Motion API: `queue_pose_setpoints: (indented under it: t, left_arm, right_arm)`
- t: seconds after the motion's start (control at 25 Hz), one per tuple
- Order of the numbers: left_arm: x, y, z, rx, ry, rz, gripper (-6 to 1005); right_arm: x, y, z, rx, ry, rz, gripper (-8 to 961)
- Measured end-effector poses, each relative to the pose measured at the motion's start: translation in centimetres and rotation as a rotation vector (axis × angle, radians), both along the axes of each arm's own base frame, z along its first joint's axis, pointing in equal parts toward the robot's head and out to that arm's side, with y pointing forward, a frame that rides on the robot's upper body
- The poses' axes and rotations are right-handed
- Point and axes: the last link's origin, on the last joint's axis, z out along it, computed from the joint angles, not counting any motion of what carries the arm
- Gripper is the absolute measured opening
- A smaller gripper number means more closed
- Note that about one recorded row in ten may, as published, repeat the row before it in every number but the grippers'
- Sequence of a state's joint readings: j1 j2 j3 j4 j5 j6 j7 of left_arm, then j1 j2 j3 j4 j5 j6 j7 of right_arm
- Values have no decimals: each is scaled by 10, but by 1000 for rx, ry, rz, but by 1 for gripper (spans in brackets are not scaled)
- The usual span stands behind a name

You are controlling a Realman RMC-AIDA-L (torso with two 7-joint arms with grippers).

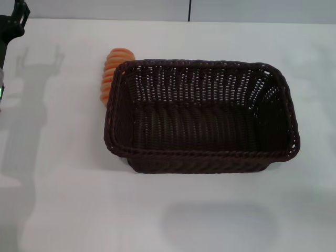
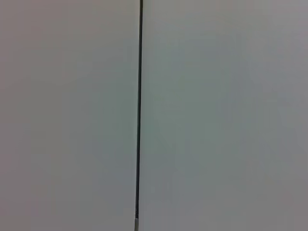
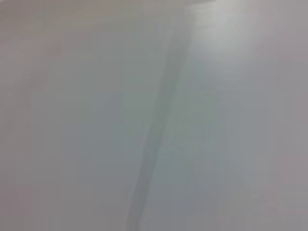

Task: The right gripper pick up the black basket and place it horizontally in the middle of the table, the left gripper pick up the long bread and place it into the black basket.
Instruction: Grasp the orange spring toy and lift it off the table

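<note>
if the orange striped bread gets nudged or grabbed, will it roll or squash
The long bread looks rounded and oblong, so it would probably roll sideways if pushed. It lies against the black basket, whose wall might stop a roll that way. Its ribbed surface may help the jaws grip; softness cannot be told.

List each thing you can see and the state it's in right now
black basket: upright on the table, lengthwise across it, empty.
long bread: on the table outside the basket, against its left end, partly hidden by the rim.
left gripper: raised at the table's far left edge, holding nothing.
</note>
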State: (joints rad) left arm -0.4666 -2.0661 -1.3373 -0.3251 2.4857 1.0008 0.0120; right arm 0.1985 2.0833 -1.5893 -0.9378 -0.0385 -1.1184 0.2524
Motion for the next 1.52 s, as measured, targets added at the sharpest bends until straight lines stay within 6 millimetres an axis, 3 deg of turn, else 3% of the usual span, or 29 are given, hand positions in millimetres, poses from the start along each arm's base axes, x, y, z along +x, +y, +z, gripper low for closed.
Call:
queue_pose_setpoints:
  t: [0.08, 0.12, 0.28, 0.32, 0.48, 0.68, 0.92, 1.28, 1.32, 1.52]
  left_arm:
    - [0, -1, -1, -3, 4, 0, 817]
    - [0, -1, -1, -6, 6, -2, 816]
    - [2, 0, -4, -21, 9, -10, 816]
    - [3, 0, -5, -26, 8, -12, 816]
    - [6, -1, -13, -65, 20, -29, 817]
    - [15, 8, -21, -159, -8, -8, 818]
    - [33, 18, -21, -332, 12, 32, 817]
    - [77, 25, -20, -578, 128, 154, 816]
    - [91, 29, -23, -639, 184, 185, 816]
    - [110, 42, -27, -706, 244, 197, 818]
  right_arm:
    - [36, -27, 5, 62, 123, -38, 819]
    - [36, -27, 5, 62, 123, -38, 819]
    - [86, -70, 3, 141, 216, -120, 820]
    - [86, -70, 3, 141, 216, -120, 820]
    - [121, -98, -2, 143, 252, -226, 820]
    - [140, -113, -7, 125, 268, -298, 816]
    - [145, -120, -9, 98, 283, -313, 815]
    - [146, -123, -11, 74, 288, -303, 817]
    - [145, -122, -11, 73, 288, -301, 817]
    - [145, -122, -11, 72, 288, -299, 817]
